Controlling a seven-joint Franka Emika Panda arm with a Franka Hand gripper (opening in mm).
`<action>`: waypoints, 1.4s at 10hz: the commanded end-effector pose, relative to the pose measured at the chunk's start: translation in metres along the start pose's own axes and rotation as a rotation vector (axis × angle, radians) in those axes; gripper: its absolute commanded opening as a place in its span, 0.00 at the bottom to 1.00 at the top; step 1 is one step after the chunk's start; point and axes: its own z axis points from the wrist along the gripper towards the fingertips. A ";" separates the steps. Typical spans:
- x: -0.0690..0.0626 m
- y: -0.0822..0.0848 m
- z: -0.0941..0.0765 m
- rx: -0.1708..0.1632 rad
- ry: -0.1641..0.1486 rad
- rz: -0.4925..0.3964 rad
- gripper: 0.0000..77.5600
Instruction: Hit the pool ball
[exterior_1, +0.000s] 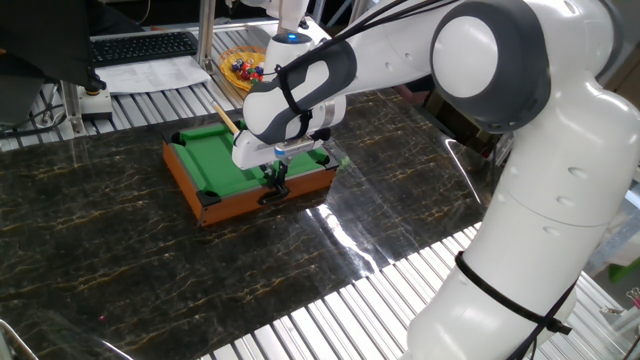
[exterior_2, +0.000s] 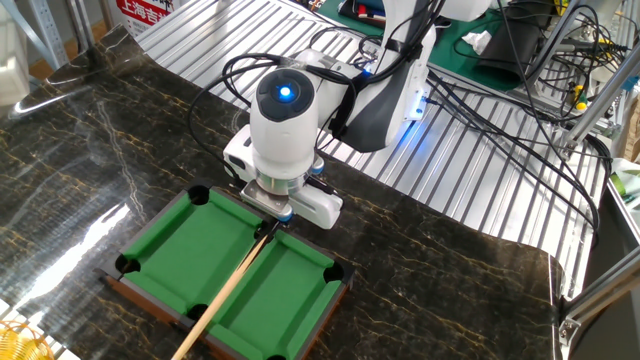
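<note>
Tool (exterior_2: 268, 226) fingers sit low over the near long rail of the miniature pool table (exterior_2: 180, 252), closed on the butt end of the wooden cue (exterior_2: 232, 282). From there the cue runs across the green felt and out over the opposite rail; in one fixed view its far tip (exterior_1: 218, 111) sticks up behind the arm. No pool ball can be made out on the felt in either view. The pool table rests on the dark marbled surface (exterior_1: 100, 240).
</note>
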 end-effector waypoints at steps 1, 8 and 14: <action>-0.001 0.000 -0.001 -0.001 -0.003 -0.001 1.00; -0.001 0.000 -0.001 -0.001 -0.003 -0.001 1.00; 0.008 0.004 -0.031 -0.017 -0.009 0.028 1.00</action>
